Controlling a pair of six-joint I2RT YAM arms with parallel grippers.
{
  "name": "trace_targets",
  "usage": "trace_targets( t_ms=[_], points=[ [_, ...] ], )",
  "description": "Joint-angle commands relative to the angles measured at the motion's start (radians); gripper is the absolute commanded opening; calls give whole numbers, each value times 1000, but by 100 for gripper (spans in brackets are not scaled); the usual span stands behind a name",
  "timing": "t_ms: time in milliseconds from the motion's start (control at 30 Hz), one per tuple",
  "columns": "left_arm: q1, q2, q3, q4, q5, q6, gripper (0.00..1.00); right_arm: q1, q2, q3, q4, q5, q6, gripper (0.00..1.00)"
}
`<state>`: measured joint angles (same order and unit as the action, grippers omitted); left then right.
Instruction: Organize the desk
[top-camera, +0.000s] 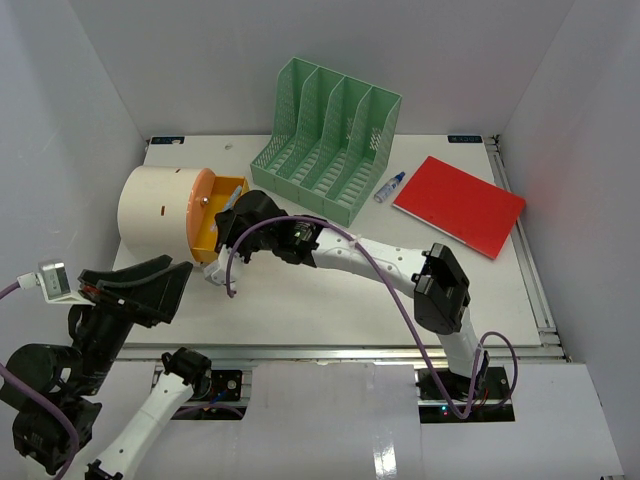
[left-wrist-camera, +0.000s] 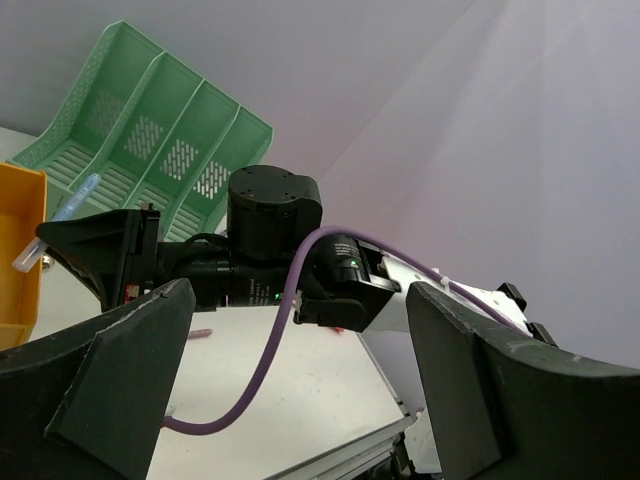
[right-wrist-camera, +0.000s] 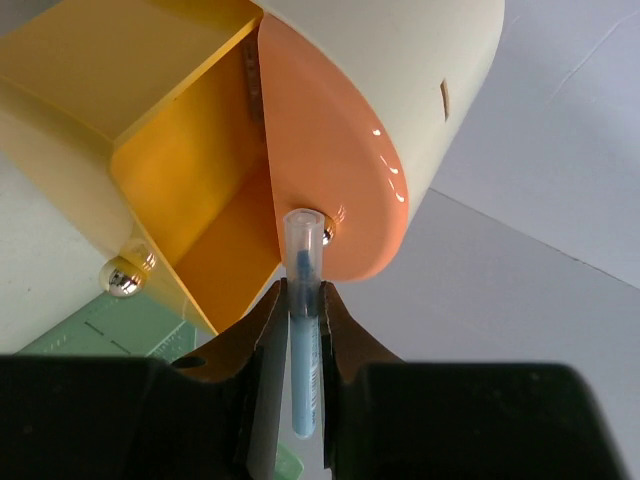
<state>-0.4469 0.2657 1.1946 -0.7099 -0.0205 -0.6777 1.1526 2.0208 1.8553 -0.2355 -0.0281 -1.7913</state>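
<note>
Blue pen (right-wrist-camera: 303, 250) clamped in R end effector (right-wrist-camera: 300, 295) at yellow drawer (right-wrist-camera: 170, 130) | desk (top-camera: 330, 300) below | L end effector (left-wrist-camera: 300, 295) released

The top external view looks down from above and behind both bases over the whole table (top-camera: 330, 300). The left wrist view, low at left, faces the right arm (left-wrist-camera: 270, 210). The right wrist view sits close on the yellow drawer (right-wrist-camera: 170, 130), seen in all 3.

Wide white desk (top-camera: 330, 305), flat, rectangular
</note>
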Motion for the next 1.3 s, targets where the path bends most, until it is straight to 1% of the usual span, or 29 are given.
trace_targets(
  t_ms=[0, 133, 267, 333, 433, 567, 700, 733, 800, 833, 900, 1000, 1033, 1067, 1133, 1200, 1233, 1267],
  points=[
    [2, -19, 4, -29, -8, -2, 98, -1, 10, 41, 116, -61, -24, 12],
    [2, -15, -4, -29, 4, -1, 98, 4, 24, 7, 158, -71, -34, 21],
    [2, -14, -16, -29, 14, -11, 98, 7, 40, -3, 203, -84, -28, 35],
    [2, -16, -29, -28, 17, -22, 98, 9, 49, 9, 205, -88, -24, 47],
    [4, -17, -49, -22, 19, -34, 98, 7, 46, 2, 205, -85, -25, 59],
    [3, -10, -66, -14, 58, -43, 98, 5, 4, -36, 204, -84, -4, 61],
    [3, 16, -90, 10, 90, -54, 98, -6, -75, -64, 174, -76, 104, 58],
    [2, 34, -100, 21, 113, -58, 97, -18, -86, -42, 118, -85, 169, 56],
    [2, 94, -127, 48, 191, -70, 94, -60, -133, 17, -75, -137, 347, 51],
    [2, 131, -148, 65, 230, -76, 90, -93, -162, 19, -132, -169, 448, 51],
    [2, 201, -195, 96, 270, -101, 81, -198, -223, -17, -212, -259, 675, 45],
    [2, 336, -245, 173, 331, -100, 69, -395, -382, -220, -217, -463, 926, 39],
    [2, 377, -254, 202, 350, -92, 67, -465, -449, -292, -212, -545, 1045, 39],
    [0, 426, -258, 227, 365, -77, 66, -551, -494, -375, -210, -659, 1096, 41],
    [-6, 512, -251, 255, 373, -35, 65, -683, -548, -538, -216, -950, 1157, 49],
    [-42, 628, -239, 292, 367, 48, 64, -832, -602, -648, -216, -1220, 1160, 55],
    [-88, 681, -225, 310, 355, 92, 65, -879, -621, -725, -212, -1279, 1145, 59],
    [-127, 773, -191, 302, 327, 162, 69, -928, -654, -760, -211, -1321, 1105, 63]
  ],
)
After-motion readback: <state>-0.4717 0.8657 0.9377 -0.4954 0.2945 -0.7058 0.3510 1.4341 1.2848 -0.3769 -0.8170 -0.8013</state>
